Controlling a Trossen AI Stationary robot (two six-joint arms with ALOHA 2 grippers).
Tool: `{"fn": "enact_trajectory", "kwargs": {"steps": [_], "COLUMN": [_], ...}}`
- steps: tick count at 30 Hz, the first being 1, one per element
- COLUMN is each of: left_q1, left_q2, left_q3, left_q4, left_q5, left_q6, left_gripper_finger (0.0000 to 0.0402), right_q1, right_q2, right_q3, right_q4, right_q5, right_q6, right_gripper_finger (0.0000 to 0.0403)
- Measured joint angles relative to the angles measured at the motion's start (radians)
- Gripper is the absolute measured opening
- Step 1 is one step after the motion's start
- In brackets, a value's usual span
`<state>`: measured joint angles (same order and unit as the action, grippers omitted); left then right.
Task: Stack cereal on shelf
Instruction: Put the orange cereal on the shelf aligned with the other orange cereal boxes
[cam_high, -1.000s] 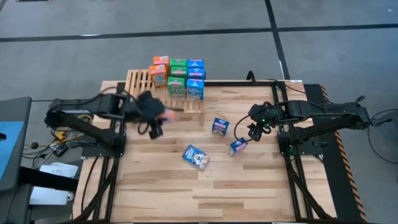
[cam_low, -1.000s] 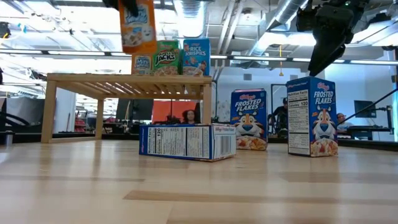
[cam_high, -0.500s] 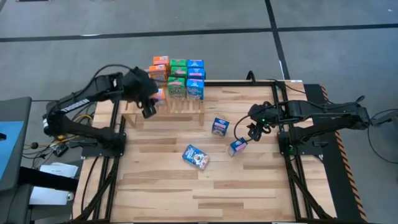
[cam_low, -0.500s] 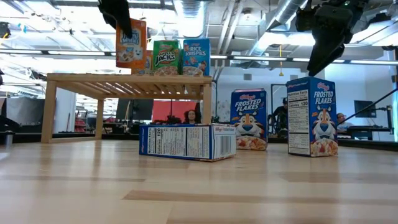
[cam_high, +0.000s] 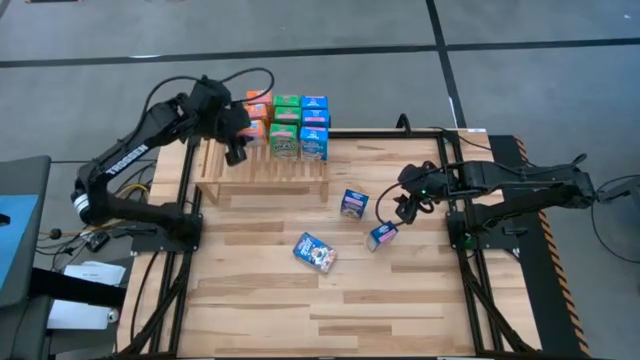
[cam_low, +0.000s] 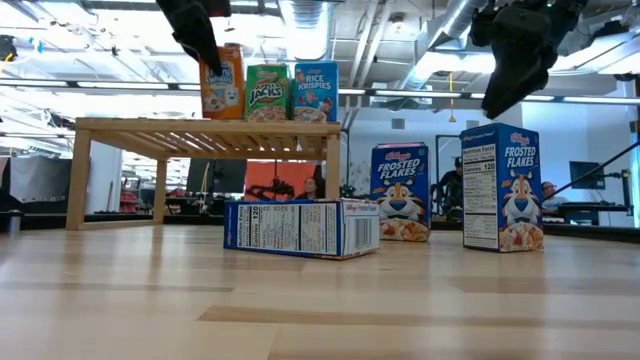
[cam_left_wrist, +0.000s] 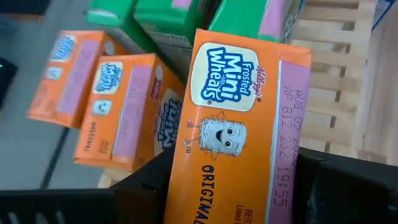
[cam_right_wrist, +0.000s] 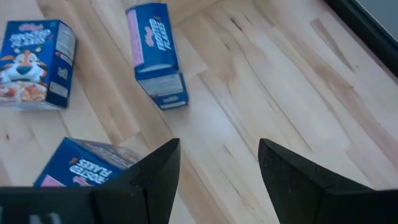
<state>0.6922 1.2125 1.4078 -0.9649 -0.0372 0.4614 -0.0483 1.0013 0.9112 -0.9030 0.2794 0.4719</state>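
Observation:
An orange Mini Wheats cereal box (cam_left_wrist: 239, 118) is in my left gripper (cam_high: 236, 142), over the far left part of the slatted wooden shelf (cam_high: 262, 168). It stands beside the orange, green and blue cereal boxes (cam_high: 288, 122) on the shelf. In the low view it (cam_low: 222, 85) stands upright next to the green box (cam_low: 267, 92); whether its bottom touches the slats, I cannot tell. My right gripper (cam_high: 404, 208) hangs open above the table, with nothing between its fingers (cam_right_wrist: 158, 171). My left gripper pinches the orange box between its two fingers, one on each broad face (cam_left_wrist: 290, 179). The fingers come from the table's left, slanting down, and lie across the box. The box is upright, its top toward the wrist.
Three blue Frosted Flakes boxes are on the plank table: two upright (cam_high: 354, 203) (cam_high: 382, 236) below my right gripper, one lying flat (cam_high: 315, 252) nearer the front. The near half of the table is bare wood.
My left gripper has swung with the orange box from in front of the shelf toward the table's far edge, turning as it went. The box now stands over the shelf's far left, beside the green box. My right gripper has stayed where it was.

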Motion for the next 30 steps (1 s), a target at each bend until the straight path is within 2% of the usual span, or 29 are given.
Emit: {"fn": "enact_trajectory", "kwargs": {"steps": [4, 13, 20, 27, 30], "left_q1": [0.041, 0.050, 0.053, 0.053, 0.053], "left_q2": [0.037, 0.100, 0.097, 0.096, 0.096], "left_q3": [0.000, 0.000, 0.027, 0.058, 0.060], "left_q4": [0.007, 0.012, -0.012, -0.014, -0.018], "left_q5": [0.074, 0.114, 0.180, 0.123, 0.126], "left_q6": [0.065, 0.164, 0.145, 0.146, 0.141], "left_gripper_finger": [0.0168, 0.0168, 0.0168, 0.0168, 0.0182], "right_q1": [0.000, 0.000, 0.000, 0.000, 0.000], "right_q2": [0.000, 0.000, 0.000, 0.000, 0.000], "right_q3": [0.000, 0.000, 0.000, 0.000, 0.000], "right_q4": [0.007, 0.008, 0.007, 0.007, 0.007], "right_q5": [0.008, 0.014, 0.014, 0.014, 0.014], "right_q6": [0.000, 0.002, 0.001, -0.001, -0.001], "right_gripper_finger": [0.0240, 0.0240, 0.0240, 0.0240, 0.0240]}}
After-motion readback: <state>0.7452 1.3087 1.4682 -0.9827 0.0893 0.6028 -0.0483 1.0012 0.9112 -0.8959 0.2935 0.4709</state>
